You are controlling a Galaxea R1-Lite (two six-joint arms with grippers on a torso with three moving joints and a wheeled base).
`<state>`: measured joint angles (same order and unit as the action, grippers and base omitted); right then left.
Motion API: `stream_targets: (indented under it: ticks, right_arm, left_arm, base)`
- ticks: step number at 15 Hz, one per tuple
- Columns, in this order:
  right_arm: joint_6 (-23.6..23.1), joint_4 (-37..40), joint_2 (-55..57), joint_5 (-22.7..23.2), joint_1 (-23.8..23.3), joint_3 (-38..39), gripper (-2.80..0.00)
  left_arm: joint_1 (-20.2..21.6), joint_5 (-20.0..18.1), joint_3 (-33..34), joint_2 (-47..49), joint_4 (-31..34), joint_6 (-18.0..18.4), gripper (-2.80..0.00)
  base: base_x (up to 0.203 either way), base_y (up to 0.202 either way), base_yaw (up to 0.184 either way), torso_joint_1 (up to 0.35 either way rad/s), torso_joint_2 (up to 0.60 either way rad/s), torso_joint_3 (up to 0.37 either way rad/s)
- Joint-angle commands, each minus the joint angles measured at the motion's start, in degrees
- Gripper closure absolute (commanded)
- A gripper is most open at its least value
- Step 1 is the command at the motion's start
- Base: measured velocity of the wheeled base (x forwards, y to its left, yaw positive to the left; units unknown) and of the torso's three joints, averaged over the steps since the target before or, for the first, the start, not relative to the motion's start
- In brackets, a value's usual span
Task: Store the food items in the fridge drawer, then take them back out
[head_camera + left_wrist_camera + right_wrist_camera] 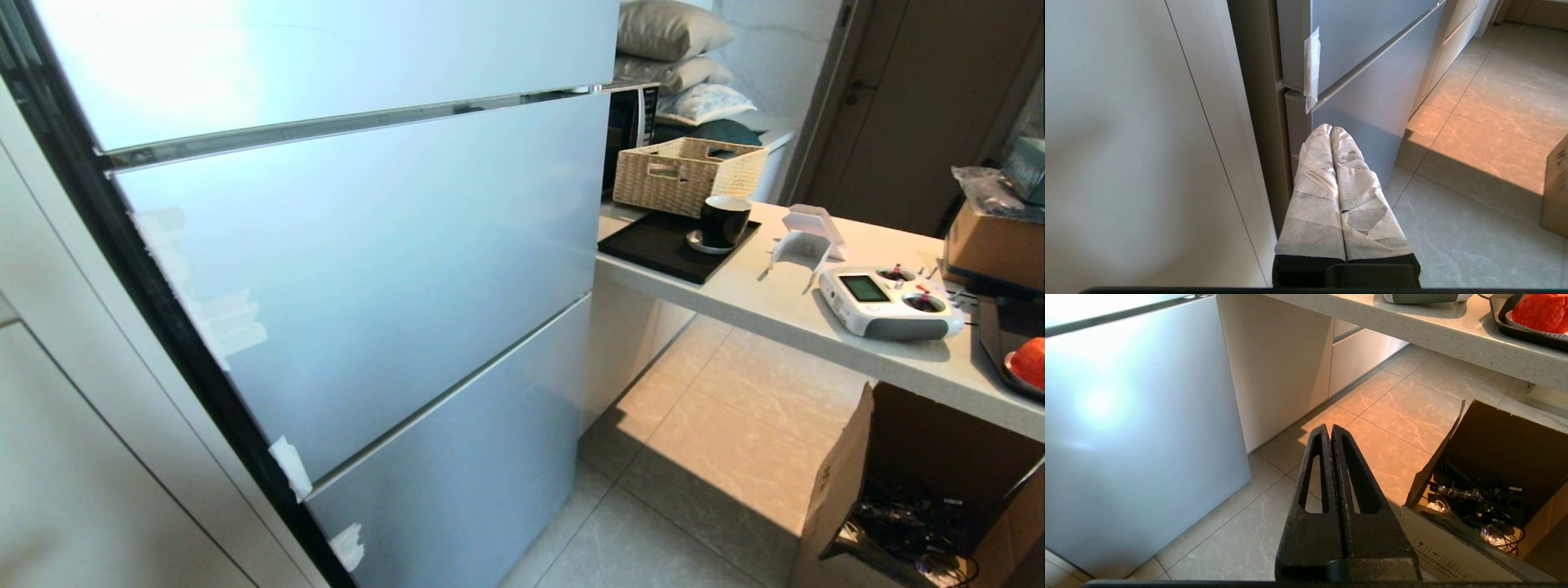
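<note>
A silver-blue fridge (367,245) fills the left of the head view with all its doors closed; the fridge drawer is hidden behind them. One red food item (1032,363) lies in a dark tray (998,343) at the right end of the counter; it is also in the right wrist view, food item (1541,310). My left gripper (1331,130), its fingers wrapped in white tape, is shut and empty, low beside the fridge's lower left corner (1294,122). My right gripper (1329,428) is shut and empty above the floor tiles. Neither arm shows in the head view.
On the pale counter (775,302) are a white remote controller (890,302), a black mug (723,220) on a black tray, a wicker basket (686,173) and a cardboard box (996,241). An open carton of cables (906,498) stands on the floor under the counter.
</note>
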<state>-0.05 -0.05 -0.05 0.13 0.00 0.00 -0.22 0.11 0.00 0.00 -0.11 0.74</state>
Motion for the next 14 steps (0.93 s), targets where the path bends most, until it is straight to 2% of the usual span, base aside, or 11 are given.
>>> stream_targets:
  ticks: [1,14]
  right_arm:
    - [0.0,0.0,0.0,0.0,0.0,0.0,0.0]
    - [0.0,0.0,0.0,0.0,0.0,0.0,0.0]
  left_arm:
    - [0.0,-0.1,0.0,0.1,0.1,1.2,0.0]
    - [0.0,-0.3,0.0,0.1,0.1,1.5,0.0]
  base:
    - [0.0,0.0,0.0,0.0,0.0,0.0]
    - [0.0,0.0,0.0,0.0,0.0,0.0]
